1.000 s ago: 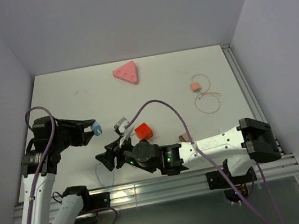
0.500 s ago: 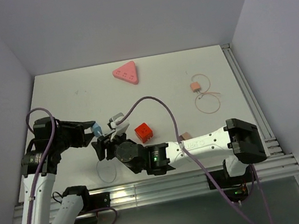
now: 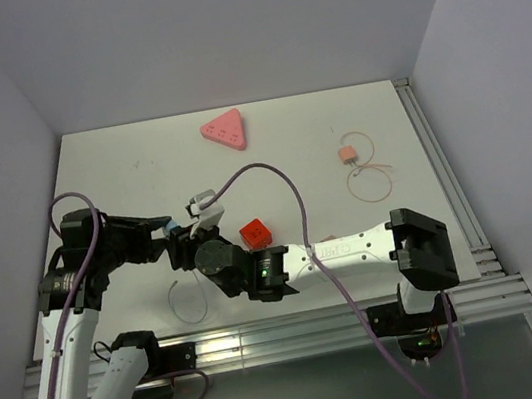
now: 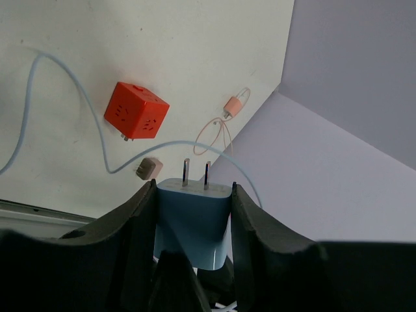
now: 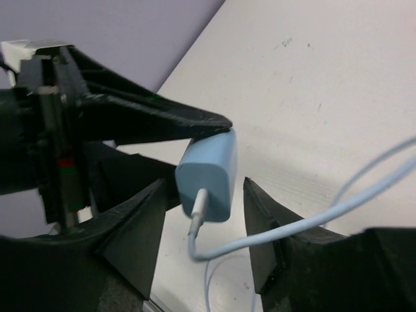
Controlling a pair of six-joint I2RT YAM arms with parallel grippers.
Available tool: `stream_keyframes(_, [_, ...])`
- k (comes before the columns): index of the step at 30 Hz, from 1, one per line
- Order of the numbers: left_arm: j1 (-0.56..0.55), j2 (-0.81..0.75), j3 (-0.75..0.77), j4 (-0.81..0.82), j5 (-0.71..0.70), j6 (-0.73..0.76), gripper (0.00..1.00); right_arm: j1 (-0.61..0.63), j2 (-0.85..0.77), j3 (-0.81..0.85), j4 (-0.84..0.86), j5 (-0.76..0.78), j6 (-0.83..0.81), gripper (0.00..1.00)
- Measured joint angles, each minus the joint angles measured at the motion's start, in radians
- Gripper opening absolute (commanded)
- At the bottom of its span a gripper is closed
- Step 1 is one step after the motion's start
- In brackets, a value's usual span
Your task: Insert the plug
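My left gripper (image 4: 194, 195) is shut on a light blue plug (image 4: 192, 220) with two metal prongs pointing away from me; it holds it above the table's left side (image 3: 165, 233). The plug's pale blue cable (image 5: 312, 218) hangs down to the table. My right gripper (image 5: 203, 195) is open, its two fingers on either side of the plug's cable end (image 5: 209, 175) without touching it; in the top view it is right next to the left gripper (image 3: 179, 240). A red cube socket (image 3: 254, 233) lies on the table, also seen in the left wrist view (image 4: 136, 111).
A pink triangular socket block (image 3: 225, 130) lies at the far middle. A small orange adapter with a thin looped cable (image 3: 348, 155) lies at the right. A small tan plug (image 4: 149, 168) lies near the red cube. A metal rail (image 3: 444, 171) borders the table's right edge.
My right arm has swung left and forward across the table until its open gripper closes in around the plug held by the left gripper. The left arm has barely moved.
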Motion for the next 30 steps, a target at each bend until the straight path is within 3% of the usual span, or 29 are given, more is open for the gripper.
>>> stream_keyframes(5, [-0.006, 0.001, 0.0, 0.001, 0.018, -0.002, 0.0, -0.027, 0.019, 0.014, -0.006, -0.005, 0.004, 0.52])
stream_keyframes(8, [-0.007, 0.007, 0.0, 0.004, 0.023, -0.001, 0.0, -0.034, 0.031, 0.029, -0.007, -0.018, 0.002, 0.26])
stream_keyframes(9, [-0.007, 0.01, 0.0, 0.003, 0.019, 0.003, 0.0, -0.034, 0.034, 0.031, -0.011, -0.016, -0.006, 0.04])
stream_keyframes(10, [-0.007, 0.012, -0.002, 0.002, 0.014, 0.005, 0.02, -0.035, 0.037, 0.032, -0.015, -0.018, -0.011, 0.0])
stream_keyframes(12, [-0.007, 0.013, -0.009, 0.011, 0.015, 0.01, 0.27, -0.038, 0.039, 0.035, -0.022, -0.019, -0.01, 0.0])
stream_keyframes(13, [-0.007, 0.013, -0.011, 0.016, 0.014, 0.014, 0.56, -0.039, 0.04, 0.037, -0.027, -0.023, -0.01, 0.0])
stream_keyframes(15, [-0.008, 0.015, -0.011, 0.021, 0.01, 0.037, 0.81, -0.044, 0.04, 0.037, -0.023, -0.039, -0.01, 0.0])
stream_keyframes(18, [-0.014, 0.022, 0.008, 0.016, -0.026, 0.088, 0.97, -0.065, 0.04, 0.037, -0.02, -0.122, -0.007, 0.0])
stream_keyframes(25, [-0.014, 0.026, 0.17, -0.033, -0.223, 0.202, 0.99, -0.227, 0.049, 0.049, 0.0, -0.339, -0.001, 0.0])
stream_keyframes(30, [-0.014, -0.034, 0.207, -0.007, -0.301, 0.296, 0.99, -0.387, 0.124, 0.194, -0.013, -0.459, -0.027, 0.0])
